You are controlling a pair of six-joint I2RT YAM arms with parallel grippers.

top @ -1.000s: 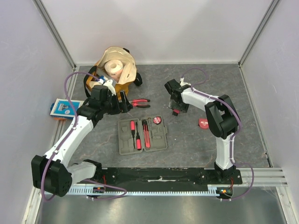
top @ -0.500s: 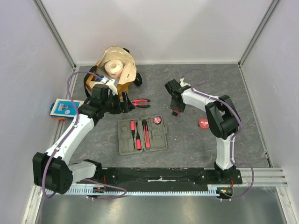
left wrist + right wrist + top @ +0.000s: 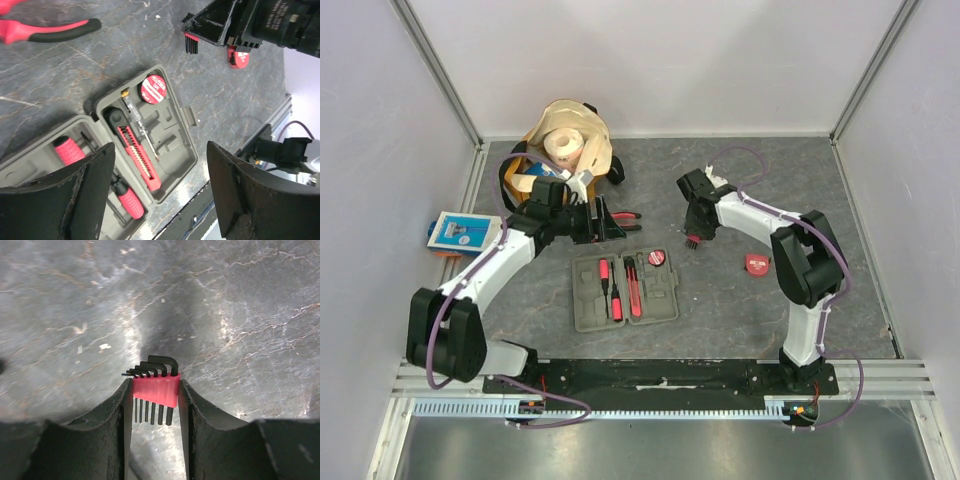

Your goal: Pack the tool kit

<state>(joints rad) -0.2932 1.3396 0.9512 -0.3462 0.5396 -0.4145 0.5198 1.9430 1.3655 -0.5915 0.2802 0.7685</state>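
The grey tool case (image 3: 662,297) lies open near the middle. It holds red-handled screwdrivers (image 3: 604,270), a red knife (image 3: 137,157) and a round red roll of tape. Red-and-black pliers (image 3: 626,215) lie on the table behind the case. My left gripper (image 3: 599,221) hovers open at their near end, with the case (image 3: 176,131) showing between its fingers (image 3: 75,192). My right gripper (image 3: 154,390) is shut on a red holder of black hex keys (image 3: 156,386), which hangs just above the table right of the case (image 3: 692,240).
A tan-and-yellow bag with a paper roll (image 3: 567,150) stands at the back left, close behind my left gripper. A blue-and-white packet (image 3: 460,230) lies by the left wall. A small red item (image 3: 757,264) sits on the table right of the case.
My right gripper has closed on the hex key holder. My left arm has swung right, bringing its gripper over the pliers' near end.
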